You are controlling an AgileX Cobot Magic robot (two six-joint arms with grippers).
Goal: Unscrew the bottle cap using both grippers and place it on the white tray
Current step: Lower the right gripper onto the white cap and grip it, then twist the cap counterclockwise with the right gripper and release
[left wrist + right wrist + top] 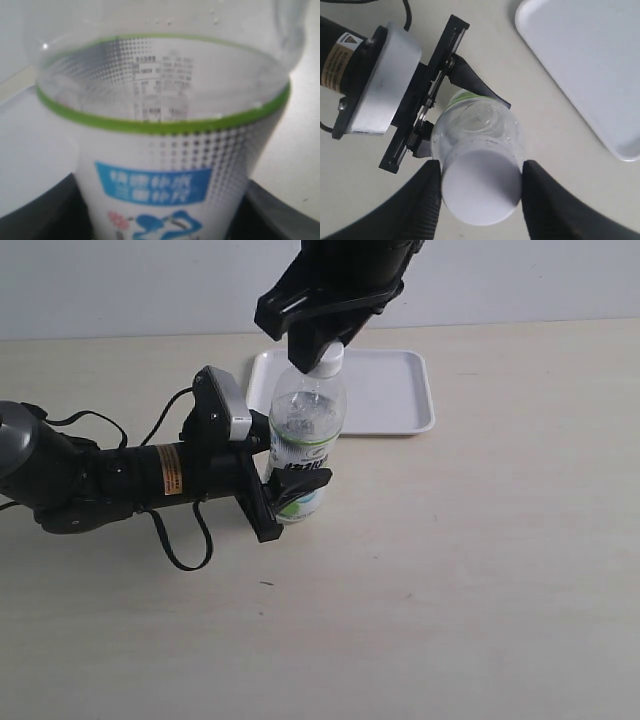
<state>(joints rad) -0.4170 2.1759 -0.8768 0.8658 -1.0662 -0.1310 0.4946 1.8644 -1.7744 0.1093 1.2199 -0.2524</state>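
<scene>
The clear bottle [305,430] with its white-and-green label is held nearly upright above the table in front of the white tray [400,395]. My left gripper [290,495] is shut on the bottle's lower labelled body; the label [160,175] fills the left wrist view between dark fingers [45,215]. My right gripper [322,350] comes down from above and is shut on the white bottle cap [330,360]. In the right wrist view the cap [481,187] sits pinched between both black ribbed fingers [425,200], on top of the bottle [477,127].
The white tray [590,65] lies empty behind and to the right of the bottle. The left arm's black body and cables [110,475] stretch across the table's left side. Bare beige tabletop [450,590] extends to the front and right.
</scene>
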